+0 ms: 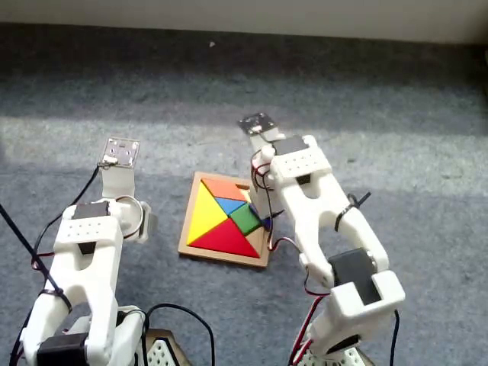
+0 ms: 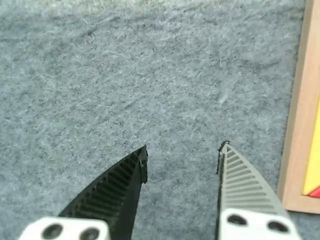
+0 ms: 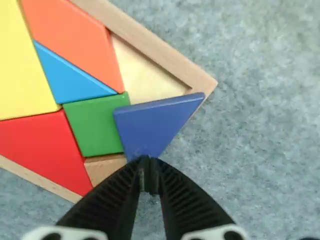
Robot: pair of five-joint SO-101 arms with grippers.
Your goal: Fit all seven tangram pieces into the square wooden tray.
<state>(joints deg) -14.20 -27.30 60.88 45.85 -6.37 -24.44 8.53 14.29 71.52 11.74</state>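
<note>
Because the dark blue triangle (image 3: 152, 125) looks like a thin, stiff, light tile with smooth faces, expect it to pivot when you pinch it by one corner. It sits over the edge of the green square (image 3: 95, 130) and the wooden tray (image 3: 160, 50) rim. The right gripper (image 3: 147, 172) is clamped on its near corner. The left gripper (image 2: 183, 148) is spread apart over the carpet (image 2: 125, 75) beside the tray.

The square wooden tray (image 3: 155, 50) sits partly filled, one corner bare. A dark blue triangle (image 3: 152, 125) overlaps the green square (image 3: 95, 125) and the rim.
</note>
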